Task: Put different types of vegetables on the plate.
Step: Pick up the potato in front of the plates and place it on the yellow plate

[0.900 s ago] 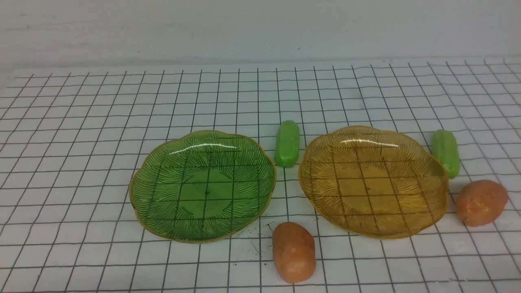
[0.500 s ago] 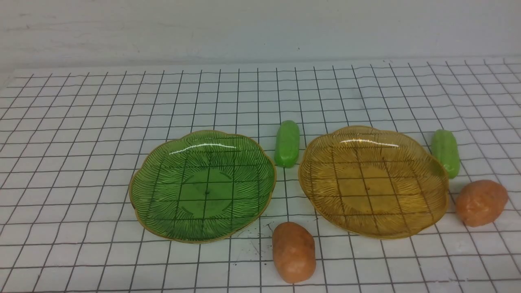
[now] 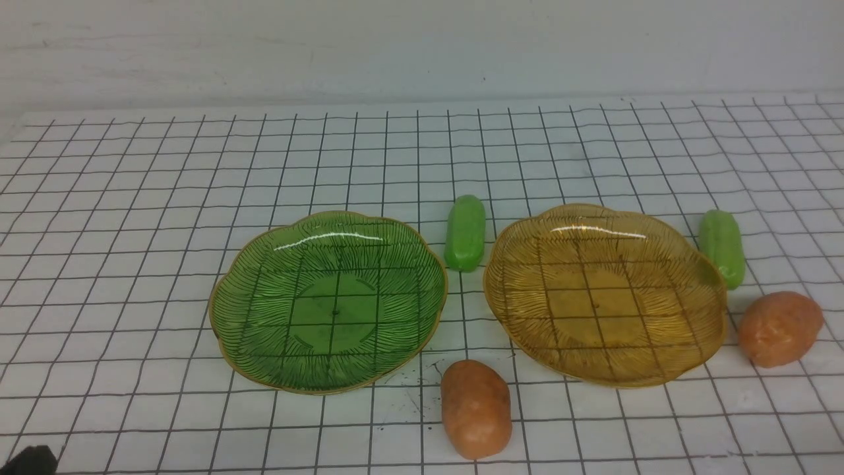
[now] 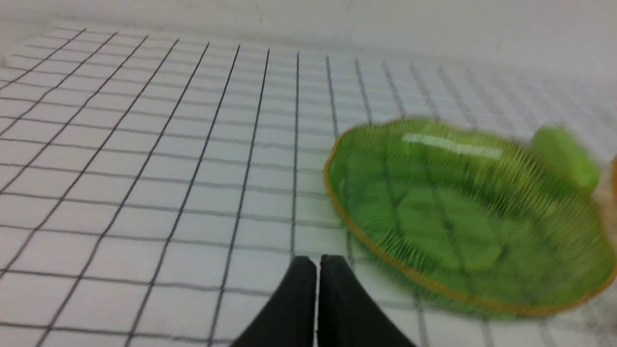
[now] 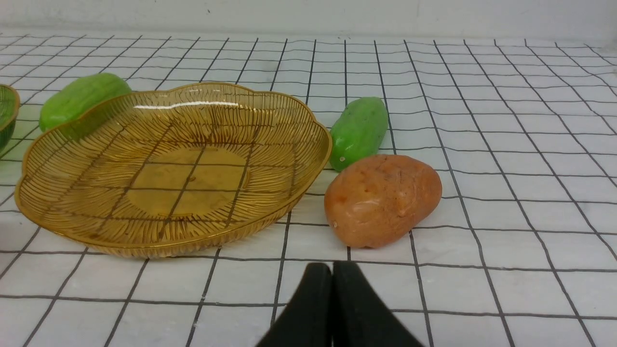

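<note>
Two empty ribbed plates lie side by side: a green plate (image 3: 328, 301) and an amber plate (image 3: 604, 294). One green cucumber piece (image 3: 465, 232) lies between them, another (image 3: 722, 248) right of the amber plate. An orange-brown potato (image 3: 475, 408) sits in front of the gap, a second potato (image 3: 779, 328) at the far right. My left gripper (image 4: 317, 262) is shut and empty, short of the green plate (image 4: 462, 217); its view is blurred. My right gripper (image 5: 331, 267) is shut and empty, just short of the right potato (image 5: 383, 198) and the cucumber (image 5: 359, 131).
Everything lies on a white table cloth with a black grid (image 3: 132, 264). A white wall (image 3: 422, 46) closes off the back. A dark bit of my left arm (image 3: 30, 460) shows at the front left corner.
A dark part of my left arm has come into the front view's lower left corner. The plates and vegetables have not moved.
</note>
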Motion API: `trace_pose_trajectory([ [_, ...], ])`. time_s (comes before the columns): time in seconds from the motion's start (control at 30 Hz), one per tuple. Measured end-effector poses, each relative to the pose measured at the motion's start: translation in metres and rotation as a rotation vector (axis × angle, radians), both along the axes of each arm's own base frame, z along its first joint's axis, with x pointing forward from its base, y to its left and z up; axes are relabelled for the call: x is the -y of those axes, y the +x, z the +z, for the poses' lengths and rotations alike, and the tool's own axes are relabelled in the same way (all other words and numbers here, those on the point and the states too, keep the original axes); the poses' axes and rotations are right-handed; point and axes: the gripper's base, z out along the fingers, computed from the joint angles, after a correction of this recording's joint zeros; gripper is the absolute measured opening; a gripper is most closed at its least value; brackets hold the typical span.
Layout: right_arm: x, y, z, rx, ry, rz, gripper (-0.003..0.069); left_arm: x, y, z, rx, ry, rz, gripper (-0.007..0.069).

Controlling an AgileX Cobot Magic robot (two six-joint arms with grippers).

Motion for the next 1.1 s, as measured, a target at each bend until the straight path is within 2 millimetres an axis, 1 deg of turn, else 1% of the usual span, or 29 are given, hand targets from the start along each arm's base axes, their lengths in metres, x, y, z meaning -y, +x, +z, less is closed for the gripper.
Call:
trace_pose_trajectory([
  [0.03,0.0,0.0,0.0,0.0,0.0,0.0,-0.0014,0.0,0.0,0.004,0.042,-0.064,0.007,-0.0008],
  [0.07,0.0,0.0,0.0,0.0,0.0,0.0,-0.0014,0.0,0.001,0.006,0.059,-0.092,0.01,-0.0008],
  [0.17,0.0,0.0,0.0,0.0,0.0,0.0,-0.0014,-0.002,0.001,0.018,0.186,-0.284,0.034,-0.0008],
  [0.23,0.0,0.0,0.0,0.0,0.0,0.0,-0.0014,-0.005,0.0,0.025,0.261,-0.364,0.051,-0.0008],
  [0.43,0.0,0.0,0.0,0.0,-0.002,0.0,-0.0014,-0.011,-0.003,0.036,0.394,-0.45,0.085,-0.0008],
  [0.53,0.0,0.0,0.0,0.003,0.001,-0.001,-0.0014,-0.017,-0.007,0.047,0.541,-0.479,0.118,-0.0008],
  [0.57,0.0,0.0,0.001,0.013,0.031,-0.002,-0.0014,-0.019,-0.01,0.052,0.597,-0.499,0.127,-0.0008],
  [0.63,-0.002,0.001,0.003,0.048,0.135,-0.006,-0.0014,-0.019,-0.013,0.067,0.639,-0.528,0.114,-0.0008],
  [0.7,-0.003,0.002,0.012,0.144,0.346,-0.022,-0.0014,-0.017,-0.021,0.097,0.674,-0.527,0.077,-0.0008],
  [0.73,-0.002,0.003,0.016,0.189,0.453,-0.033,-0.0014,-0.014,-0.022,0.116,0.654,-0.506,0.049,-0.0008],
  [0.77,-0.001,0.003,0.02,0.232,0.606,-0.049,-0.0014,-0.009,-0.022,0.136,0.595,-0.474,0.019,-0.0008],
  [0.8,0.0,0.003,0.023,0.256,0.748,-0.064,-0.0014,-0.005,-0.019,0.151,0.517,-0.435,-0.007,-0.0008],
  [0.83,0.002,0.002,0.025,0.273,0.89,-0.08,-0.0014,0.0,-0.013,0.168,0.395,-0.388,-0.036,-0.0008],
  [0.9,0.002,0.002,0.025,0.277,0.97,-0.089,-0.0014,0.006,-0.001,0.187,0.208,-0.309,-0.067,-0.0008],
  [0.93,0.003,0.002,0.025,0.28,1.008,-0.093,-0.0014,0.009,0.006,0.195,0.11,-0.257,-0.083,-0.0008],
  [0.97,0.003,0.002,0.026,0.282,1.023,-0.096,-0.0014,0.012,0.014,0.198,-0.015,-0.206,-0.102,-0.0008],
  [1.0,0.003,0.002,0.026,0.285,1.032,-0.098,-0.0014,0.013,0.023,0.204,-0.09,-0.164,-0.117,-0.0008],
  [1.03,0.003,0.002,0.026,0.289,1.03,-0.1,-0.0014,0.016,0.034,0.205,-0.211,-0.112,-0.143,-0.0008],
  [1.1,0.004,0.002,0.027,0.3,1.014,-0.103,-0.0014,0.019,0.053,0.202,-0.399,-0.049,-0.185,-0.0008],
])
